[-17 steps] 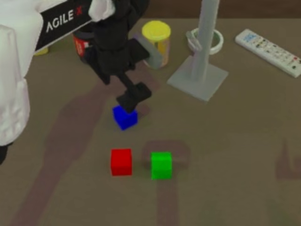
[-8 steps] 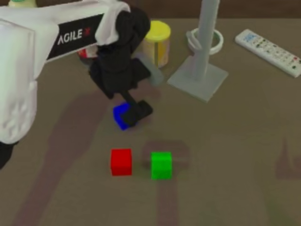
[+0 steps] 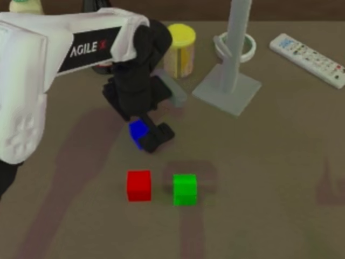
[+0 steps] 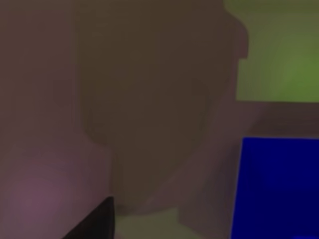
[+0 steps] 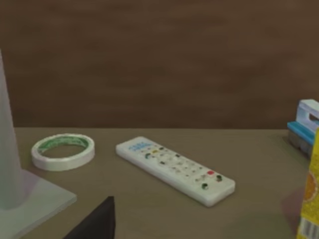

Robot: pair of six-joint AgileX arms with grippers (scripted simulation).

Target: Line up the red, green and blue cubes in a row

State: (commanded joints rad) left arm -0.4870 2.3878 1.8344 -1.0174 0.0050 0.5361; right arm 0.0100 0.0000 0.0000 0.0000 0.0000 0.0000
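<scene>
The red cube [image 3: 139, 185] and the green cube [image 3: 185, 189] sit side by side near the table's middle, a small gap between them. The blue cube [image 3: 138, 130] lies behind the red one, partly covered by my left gripper [image 3: 146, 135], which is low over it and open. In the left wrist view the blue cube [image 4: 276, 189] fills one corner, with a dark fingertip [image 4: 97, 224] standing well apart from it; the other finger is out of frame. My right arm is outside the top view; only one of its fingertips [image 5: 99, 221] shows in its wrist view.
At the back stand a yellow-lidded jar [image 3: 179, 46], a white pole on a square base [image 3: 226, 89], a tape roll [image 3: 235, 47] and a white remote [image 3: 308, 58]. A blue-and-white box [image 5: 304, 127] shows in the right wrist view.
My left arm swung in and the gripper dropped from just behind the blue cube to down around it. The three cubes have stayed in place.
</scene>
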